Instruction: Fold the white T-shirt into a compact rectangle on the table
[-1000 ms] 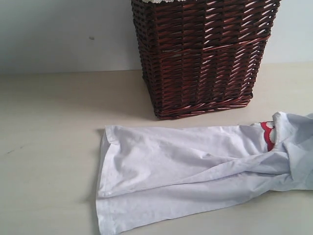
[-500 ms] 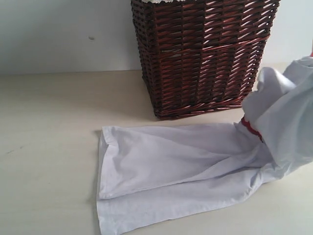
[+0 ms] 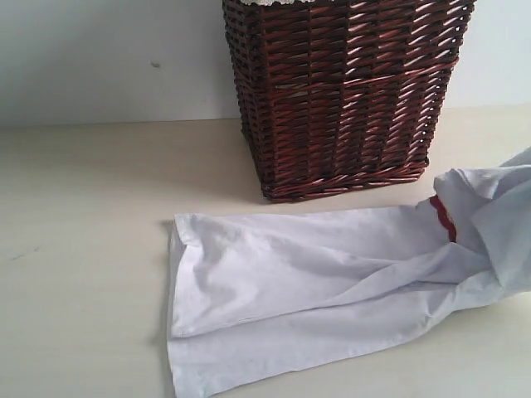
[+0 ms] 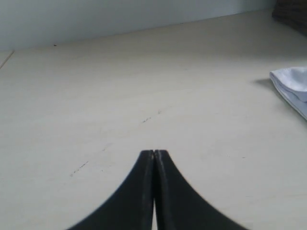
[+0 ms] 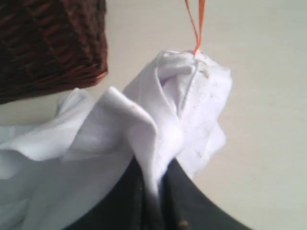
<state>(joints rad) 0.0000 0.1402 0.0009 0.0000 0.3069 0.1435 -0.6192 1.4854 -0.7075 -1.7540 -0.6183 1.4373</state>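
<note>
Currently right fingers grip the white T-shirt; left fingers closed; basket contents unclear.

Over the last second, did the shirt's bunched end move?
Yes. The bunched end of the white T-shirt rose beside the wicker basket, then dropped toward the table.

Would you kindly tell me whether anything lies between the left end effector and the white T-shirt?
Nothing visible does: only bare table separates the shut left end effector from the near edge of the white T-shirt.
</note>
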